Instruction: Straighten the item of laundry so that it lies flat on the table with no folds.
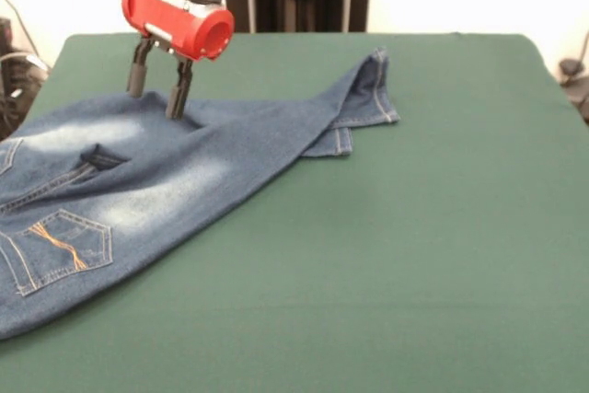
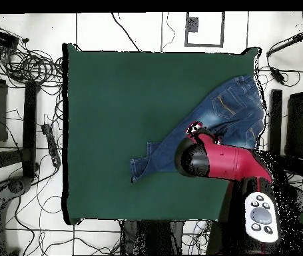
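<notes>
Jeans [image 1: 166,181] under open end effector [image 1: 156,94]

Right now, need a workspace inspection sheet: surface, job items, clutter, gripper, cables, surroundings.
Surface: table, dark green cloth, mostly bare.
Job's things: jeans not flat; legs lie overlapped, hems stacked, a crease near the seat, the waist end runs off the front view's left edge.
Clutter: nothing seen on the table.
Grippers: gripper open, fingertips at the upper edge of the denim; contact unclear.
Cables: many loose on the floor beside the table.
Surroundings: control pad near the arm's base.
</notes>
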You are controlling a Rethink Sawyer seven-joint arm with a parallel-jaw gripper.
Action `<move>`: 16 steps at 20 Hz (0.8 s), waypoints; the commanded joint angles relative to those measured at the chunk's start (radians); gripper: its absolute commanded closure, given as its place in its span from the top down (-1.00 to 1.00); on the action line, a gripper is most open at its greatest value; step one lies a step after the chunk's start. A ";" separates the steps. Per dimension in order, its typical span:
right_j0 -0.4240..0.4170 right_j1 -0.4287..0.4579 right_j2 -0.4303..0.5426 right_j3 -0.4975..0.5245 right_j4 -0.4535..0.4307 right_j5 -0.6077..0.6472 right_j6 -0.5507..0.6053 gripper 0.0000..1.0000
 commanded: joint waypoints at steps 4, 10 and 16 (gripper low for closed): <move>0.063 0.029 -0.094 -0.030 0.092 0.080 0.170 1.00; 0.101 -0.055 -0.069 0.035 0.123 0.132 0.143 1.00; 0.163 -0.144 -0.053 0.070 0.180 0.246 0.150 1.00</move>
